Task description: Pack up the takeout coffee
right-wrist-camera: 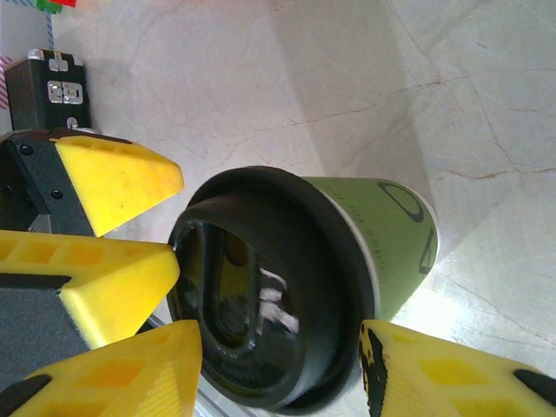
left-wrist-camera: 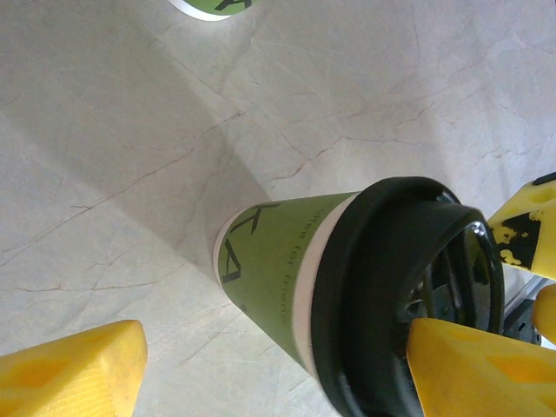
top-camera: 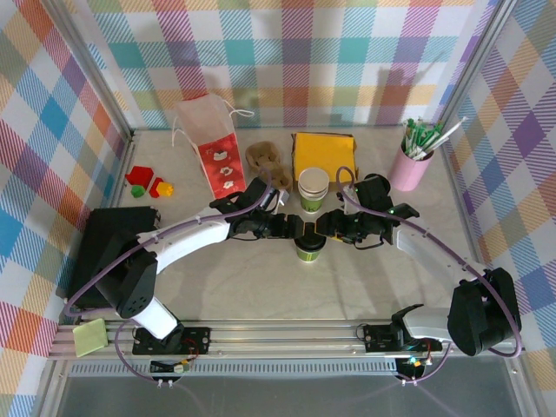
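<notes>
Pale table's (top-camera: 261, 291) middle is occupied by the lidded takeout coffee (top-camera: 310, 248): judged light, crushable, best held at its stiff rim. Left gripper (left-wrist-camera: 276, 334) is spread open; right gripper's (right-wrist-camera: 280, 337) hold cannot be told.

Cloth walls (top-camera: 287, 61) in a pastel check of pink, blue, yellow and green close in the back and both sides. Slanting silver metal posts (top-camera: 89, 65) stand at the back corners where the cloth panels meet. The surface (top-camera: 261, 287) is pale and stone-like, crossed by thin dark veins and fine cracks. A silver slotted rail (top-camera: 287, 334) runs along its near edge. The light is bright and even, with soft grey shadows lying across the pale top.
</notes>
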